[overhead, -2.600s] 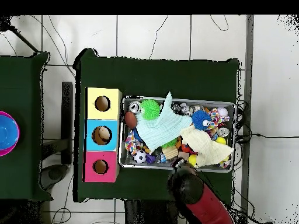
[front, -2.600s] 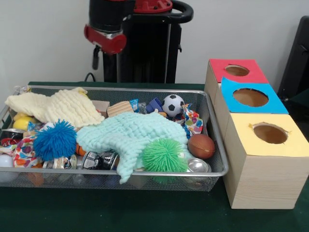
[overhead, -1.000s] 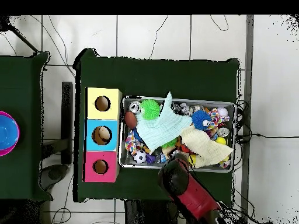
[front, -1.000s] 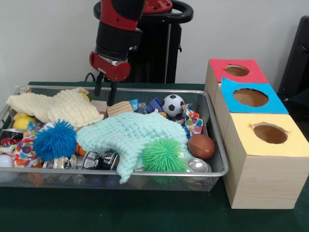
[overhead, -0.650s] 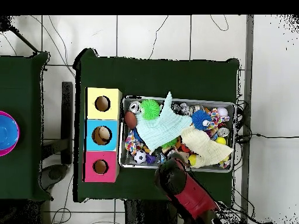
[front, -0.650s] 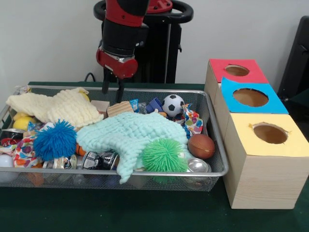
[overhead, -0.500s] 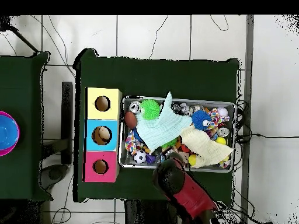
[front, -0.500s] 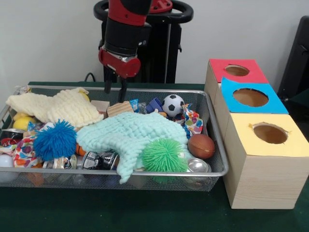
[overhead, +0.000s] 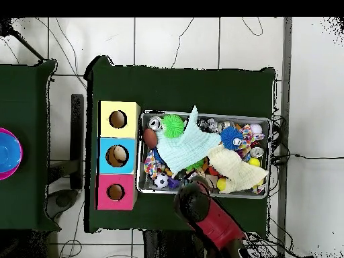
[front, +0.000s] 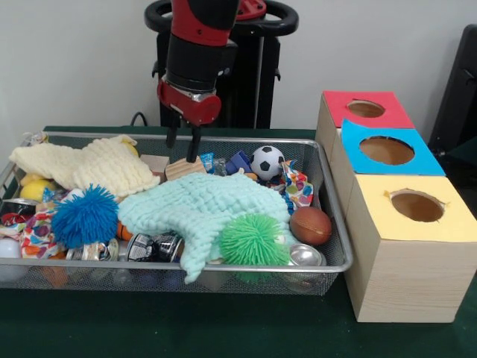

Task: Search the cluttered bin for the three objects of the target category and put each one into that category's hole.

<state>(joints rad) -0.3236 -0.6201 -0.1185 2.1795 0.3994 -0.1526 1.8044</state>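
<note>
In your front view, take the mesh bin [front: 328, 265] as landmark. At its left end lies the yellow cloth [front: 89, 165], with the blue spiky ball [front: 84, 216] in front. Over its back rim hangs the gripper [front: 183, 146], fingers apart and empty, just above the wooden block [front: 184, 168]. Right of the bin stand the red, blue and yellow boxes [front: 402, 246].

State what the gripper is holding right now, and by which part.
Nothing. The gripper hangs open and empty over the back of the wire bin, its fingertips just above the wooden block, not closed on anything.
</note>
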